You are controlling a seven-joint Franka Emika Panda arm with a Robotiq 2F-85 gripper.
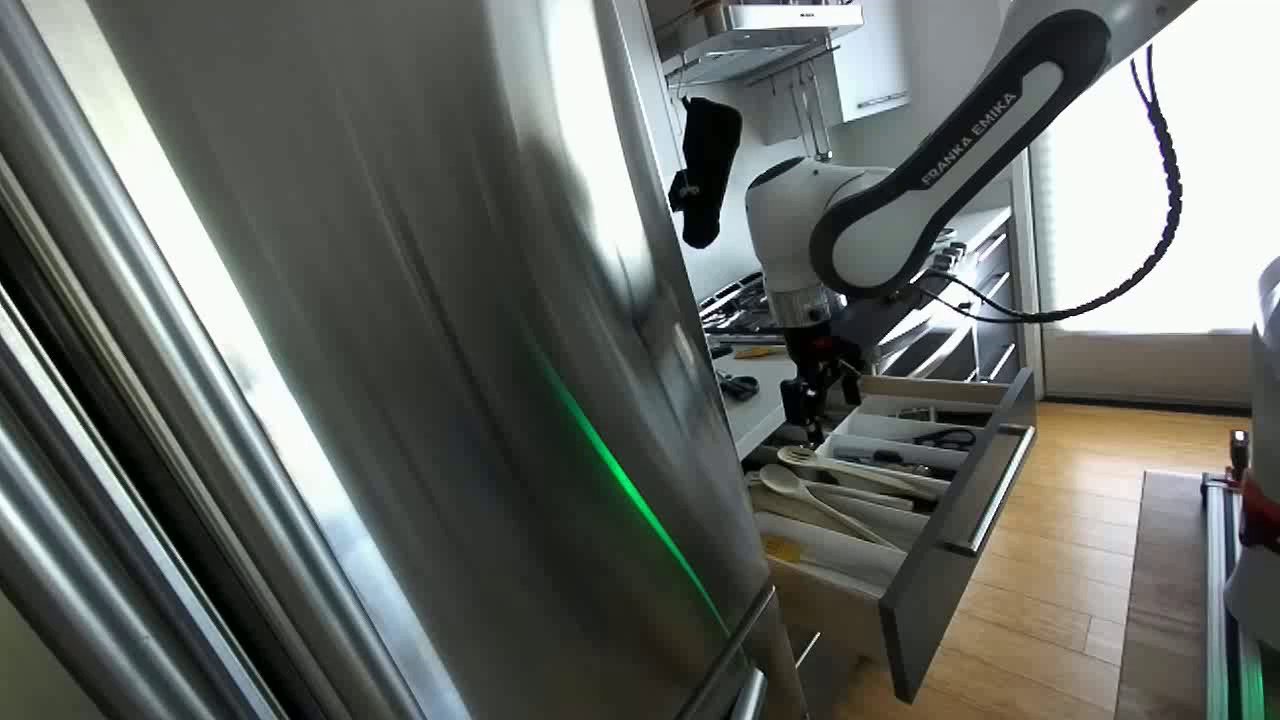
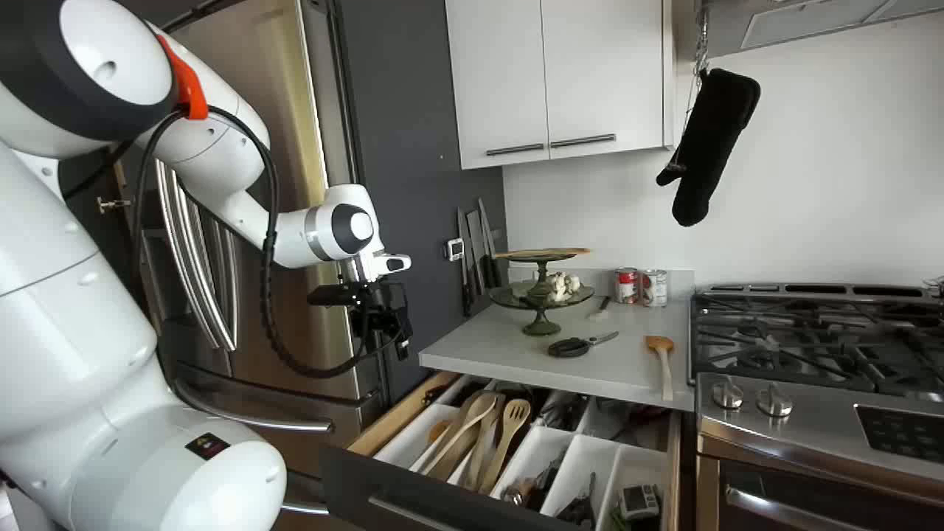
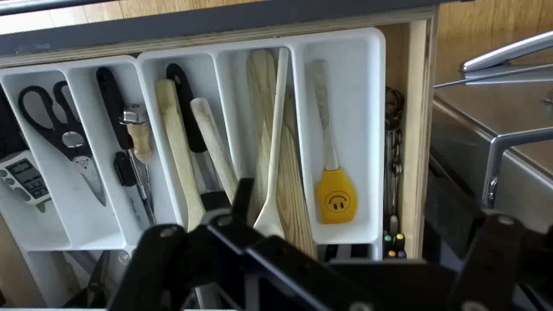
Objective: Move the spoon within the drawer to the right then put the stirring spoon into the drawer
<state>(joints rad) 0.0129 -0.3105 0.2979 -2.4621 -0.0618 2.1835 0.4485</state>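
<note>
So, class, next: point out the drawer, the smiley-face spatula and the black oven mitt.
Drawer [image 2: 413,493]: in an exterior view, on its dark front panel.
Smiley-face spatula [image 3: 337,191]: in the wrist view, on its yellow head.
Black oven mitt [image 2: 715,145]: in an exterior view, on its middle.

a kitchen, shown by its stove [image 2: 818,402], fridge [image 1: 400,300], oven mitt [image 2: 712,147] and utensil drawer [image 1: 950,520].

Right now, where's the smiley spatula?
In the wrist view, the yellow spatula is in the drawer, in its rightmost white compartment, one compartment right of the long pale spoon.
</note>
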